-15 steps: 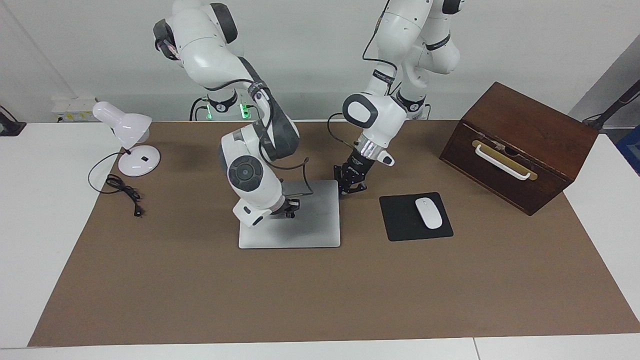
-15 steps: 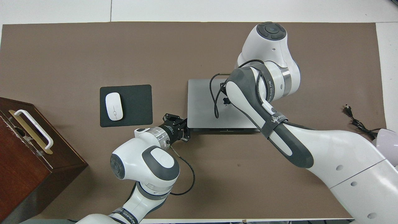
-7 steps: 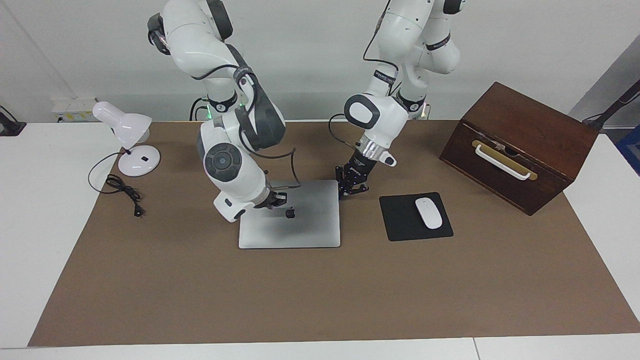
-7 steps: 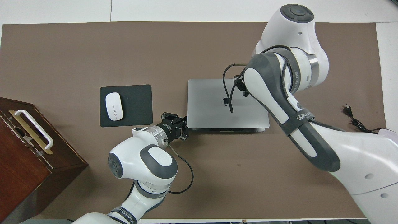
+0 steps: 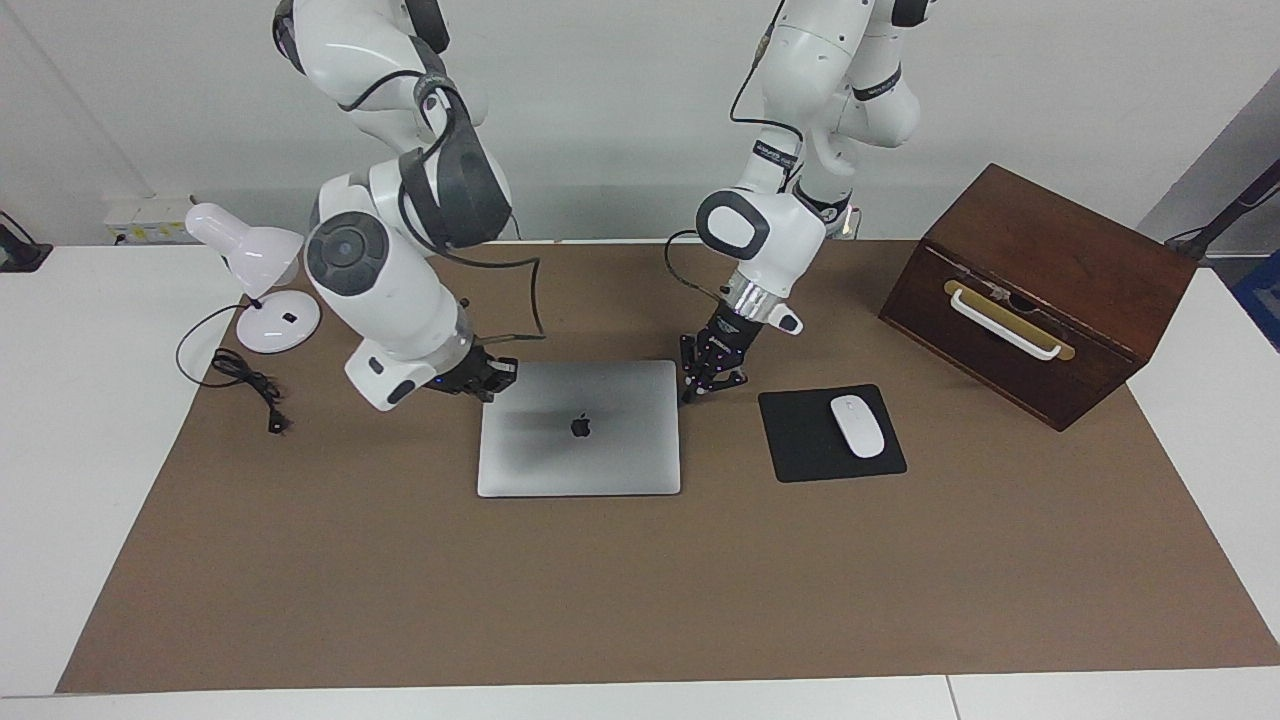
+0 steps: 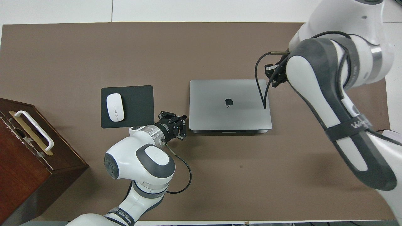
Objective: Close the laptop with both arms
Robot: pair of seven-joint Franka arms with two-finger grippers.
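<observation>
At the right arm's end of the surface [image 5: 600,600] stand a white desk lamp [image 5: 255,270] and its loose black cord [image 5: 250,385], well apart from the work. Next comes the right claw [image 5: 495,378], clenched on nothing. It hangs at the laptop's corner toward that arm's end, well above the metal. The laptop [image 5: 580,430] lies in the middle of the brown mat with its lid flat down and its logo up, so the closing looks done. The left claw [image 5: 705,385] is also clenched and empty, low and just beside the laptop's other corner on the robots' side. It sits between the laptop and the black mouse pad [image 5: 800,440] that carries the white mouse [image 5: 858,426]. The likely trouble from here is in the retreat. A claw pulling away low could clip a corner and skid the slim machine across the mat or scratch its lid. The right arm's black cable, which loops over the lid in the overhead view, could drag on it. A sideways swing of the left claw could shove the mouse pad and roll the mouse off. The only container is the dark wooden box [image 5: 1040,290] with a white handle at the left arm's end. It appears shut, so its contents are hidden.
</observation>
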